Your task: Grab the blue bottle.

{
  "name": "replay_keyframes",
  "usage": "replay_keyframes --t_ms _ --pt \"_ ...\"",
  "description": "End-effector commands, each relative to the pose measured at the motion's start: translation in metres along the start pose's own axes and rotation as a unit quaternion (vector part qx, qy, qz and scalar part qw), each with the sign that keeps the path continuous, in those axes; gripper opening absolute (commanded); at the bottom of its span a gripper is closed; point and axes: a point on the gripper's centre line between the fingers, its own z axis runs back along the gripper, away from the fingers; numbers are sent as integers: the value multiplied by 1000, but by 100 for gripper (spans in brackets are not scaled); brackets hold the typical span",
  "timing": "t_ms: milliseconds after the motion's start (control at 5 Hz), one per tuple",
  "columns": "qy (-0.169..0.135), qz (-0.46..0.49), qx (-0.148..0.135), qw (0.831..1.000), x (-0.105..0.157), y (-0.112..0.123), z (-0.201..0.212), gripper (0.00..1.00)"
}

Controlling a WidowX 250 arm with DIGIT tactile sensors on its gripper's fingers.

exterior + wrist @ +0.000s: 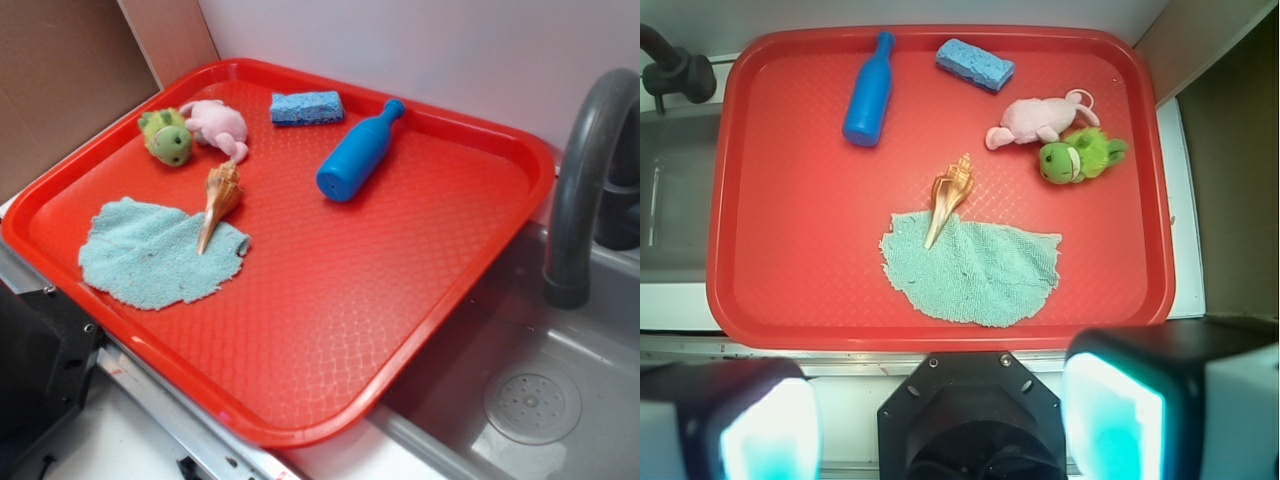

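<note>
Tray (330,330): red, textured floor with a raised rim; it carries every loose thing here and overhangs the gray sink (530,400) on one side. All places below are given against this tray.
Blue bottle (357,153): lies on its side on the tray floor near the far rim in the exterior view, its cap (394,107) pointing at that rim and its wide base toward the tray's middle. Nothing touches it. In the wrist view it lies in the tray's upper left part (869,92).
Sponge (307,107): blue, rectangular, flat on the tray close to the same far rim, just beside the bottle's neck end but apart from it.
Pink toy (220,125): soft animal, toward the tray's far corner, touching the green toy.
Green toy (166,136): soft frog-like figure, next to the pink one and nearer the tray's side rim.
Shell (219,197): pointed and orange-tan, near the tray's middle, its tip resting on the cloth.
Cloth (158,250): light teal, spread flat on the tray by the near rim.
Faucet (590,180): gray, curved, rising beside the tray at the sink.
End effector (940,425): in the wrist view two fingers (1110,410) frame the bottom edge, set wide apart, nothing between them; it hangs off the tray's near rim, well apart from the bottle.
</note>
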Motion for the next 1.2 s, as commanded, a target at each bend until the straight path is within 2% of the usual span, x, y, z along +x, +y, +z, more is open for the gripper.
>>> replay_keyframes --t_ms 0,400,600,800,1000 --pt "0 0 0 1000 0 0 0 100" --pt "-83 111 -3 990 35 -13 -23 100" --pt "-89 144 -47 985 66 -18 -48 100" --pt "-97 160 -20 982 102 -28 -78 100" --pt "-75 139 -65 985 130 -41 -110 100"
